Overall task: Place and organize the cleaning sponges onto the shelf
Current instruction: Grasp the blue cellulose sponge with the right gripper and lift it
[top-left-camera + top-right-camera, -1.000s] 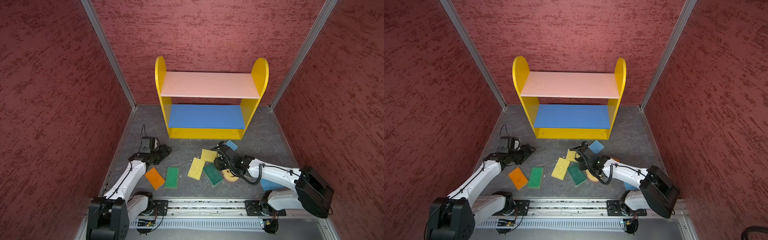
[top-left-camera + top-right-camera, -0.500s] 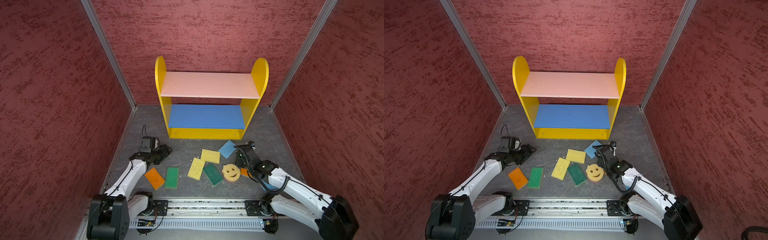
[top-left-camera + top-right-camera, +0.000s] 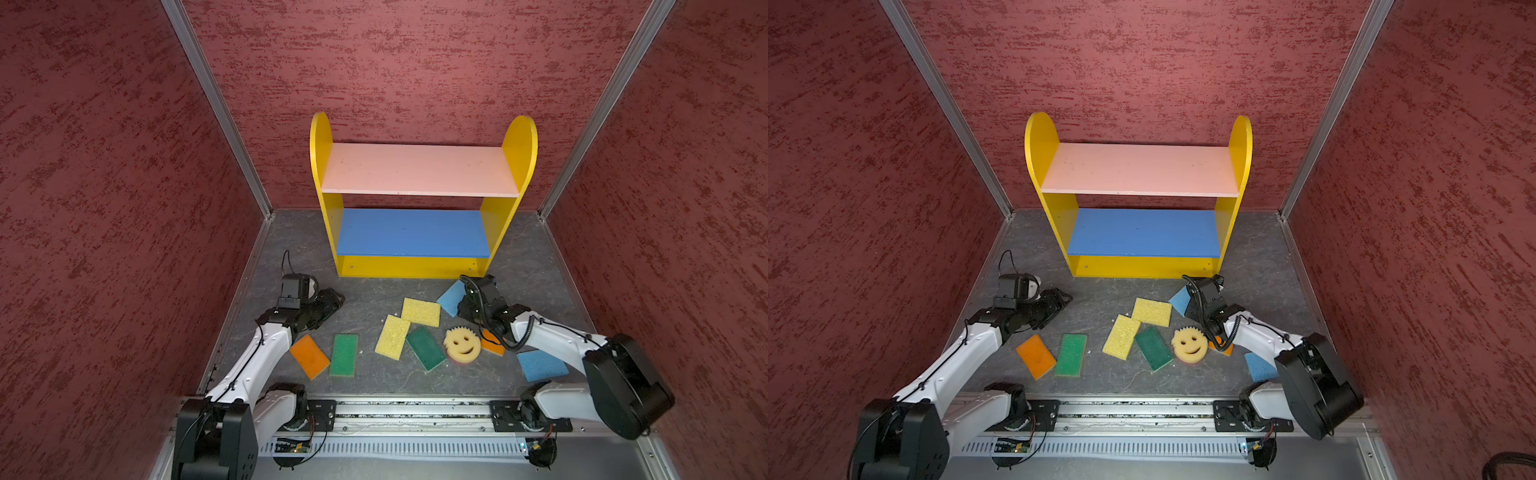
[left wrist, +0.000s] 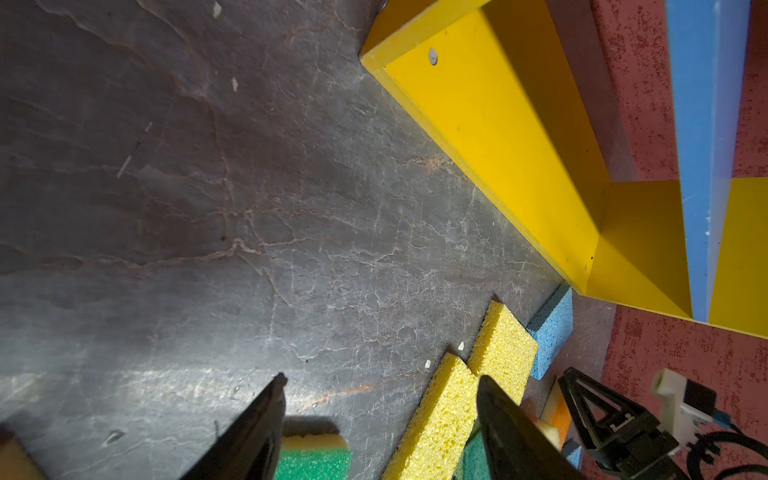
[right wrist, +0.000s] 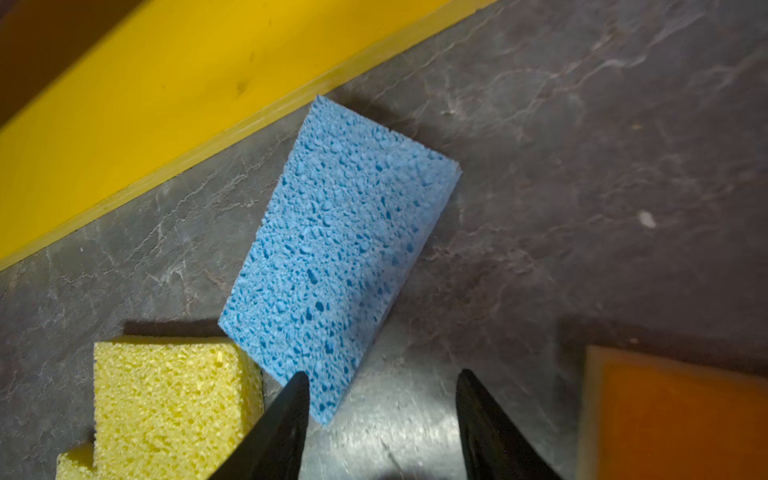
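Whole worktop [image 3: 365, 291] is looked down on from above its front edge in both top views, and the shelf [image 5: 145, 104] base is caught close-up by both wrist cams.

Bright, even overhead light; wrist views dimmer.
Both top views are sharp. Glare streaks the floor [image 4: 166, 386] in the left wrist view; the orange sponge [image 5: 673, 415] in the right wrist view is blurred and shadowed.
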Action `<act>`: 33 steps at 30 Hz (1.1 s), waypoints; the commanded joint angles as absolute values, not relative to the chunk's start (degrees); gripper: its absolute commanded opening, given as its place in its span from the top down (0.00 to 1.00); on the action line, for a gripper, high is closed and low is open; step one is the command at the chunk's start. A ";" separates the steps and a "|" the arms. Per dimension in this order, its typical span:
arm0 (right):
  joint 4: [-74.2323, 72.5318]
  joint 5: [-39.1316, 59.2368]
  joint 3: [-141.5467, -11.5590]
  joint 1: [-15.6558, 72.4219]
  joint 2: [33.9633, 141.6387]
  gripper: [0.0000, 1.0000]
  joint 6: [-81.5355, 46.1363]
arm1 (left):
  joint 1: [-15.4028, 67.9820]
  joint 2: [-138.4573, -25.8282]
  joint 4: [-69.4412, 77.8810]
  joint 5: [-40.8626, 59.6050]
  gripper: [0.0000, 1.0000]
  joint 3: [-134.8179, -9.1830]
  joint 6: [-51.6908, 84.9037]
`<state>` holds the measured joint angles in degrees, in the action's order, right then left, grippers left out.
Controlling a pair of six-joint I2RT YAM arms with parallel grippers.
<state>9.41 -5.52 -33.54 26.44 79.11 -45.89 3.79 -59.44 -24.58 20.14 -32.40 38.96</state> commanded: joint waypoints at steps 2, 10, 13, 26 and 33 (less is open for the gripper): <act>2.07 -2.47 -35.98 25.21 82.96 0.44 -48.78 | 3.36 -58.36 -25.45 19.87 0.27 -31.82 38.00; -4.39 -2.49 -33.62 24.79 88.03 0.68 -51.43 | 3.16 -59.15 -24.52 19.95 0.27 -31.42 38.41; -5.52 -2.81 -31.90 24.70 87.29 0.84 -52.68 | 3.16 -59.59 -24.28 20.38 0.27 -31.56 38.67; -2.69 -3.59 -28.26 24.74 73.29 1.00 -47.75 | 3.82 -61.10 -22.59 22.74 0.26 -33.55 40.23; -1.32 3.36 -28.81 24.95 68.87 1.00 -43.51 | 8.49 -60.00 -18.54 25.44 0.24 -33.16 40.69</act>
